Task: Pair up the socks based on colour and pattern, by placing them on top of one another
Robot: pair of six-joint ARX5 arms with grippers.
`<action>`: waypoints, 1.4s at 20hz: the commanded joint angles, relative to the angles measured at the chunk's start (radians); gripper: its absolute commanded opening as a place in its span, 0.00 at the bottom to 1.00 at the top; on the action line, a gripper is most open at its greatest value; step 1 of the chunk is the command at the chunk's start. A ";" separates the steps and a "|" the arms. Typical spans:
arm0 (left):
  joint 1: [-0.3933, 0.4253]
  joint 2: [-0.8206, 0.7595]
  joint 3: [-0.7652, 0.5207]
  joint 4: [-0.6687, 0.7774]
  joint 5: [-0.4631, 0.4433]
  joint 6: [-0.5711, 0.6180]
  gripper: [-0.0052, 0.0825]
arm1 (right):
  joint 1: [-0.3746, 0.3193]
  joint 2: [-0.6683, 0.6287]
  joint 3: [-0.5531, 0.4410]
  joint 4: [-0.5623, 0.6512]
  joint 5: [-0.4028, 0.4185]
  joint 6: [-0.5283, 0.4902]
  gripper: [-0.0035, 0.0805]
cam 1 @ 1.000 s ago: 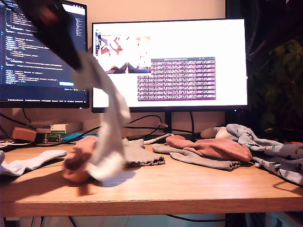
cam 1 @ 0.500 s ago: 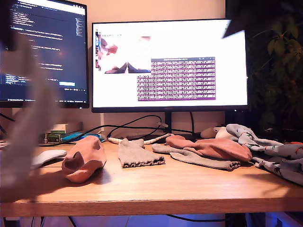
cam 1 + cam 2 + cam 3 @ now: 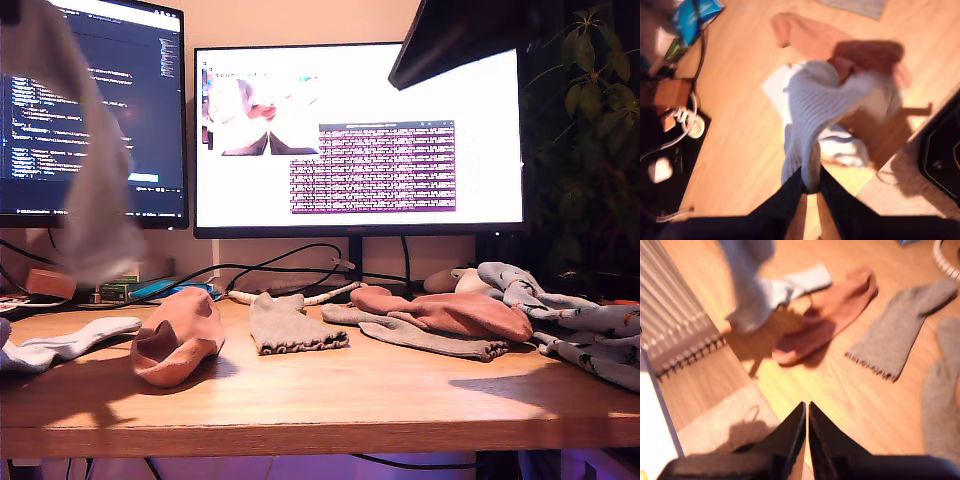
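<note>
Pinching one white sock (image 3: 815,115), my first end effector (image 3: 810,181); my second end effector (image 3: 806,409) closed, empty.

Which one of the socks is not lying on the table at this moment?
The white ribbed sock: it alone hangs in the air, pinched by my first hand, above the wooden table.
</note>
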 commanded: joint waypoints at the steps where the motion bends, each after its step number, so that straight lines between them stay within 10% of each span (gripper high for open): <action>1: 0.029 0.003 -0.010 0.000 -0.019 -0.011 0.03 | 0.010 0.015 -0.013 0.011 0.000 -0.006 0.03; 13: 0.124 -0.001 -0.010 0.035 0.037 -0.006 0.03 | 0.013 0.021 -0.013 0.022 0.000 -0.006 0.03; 28: 0.300 0.319 -0.010 0.518 0.021 0.043 0.03 | 0.013 0.021 -0.013 -0.010 0.001 -0.006 0.03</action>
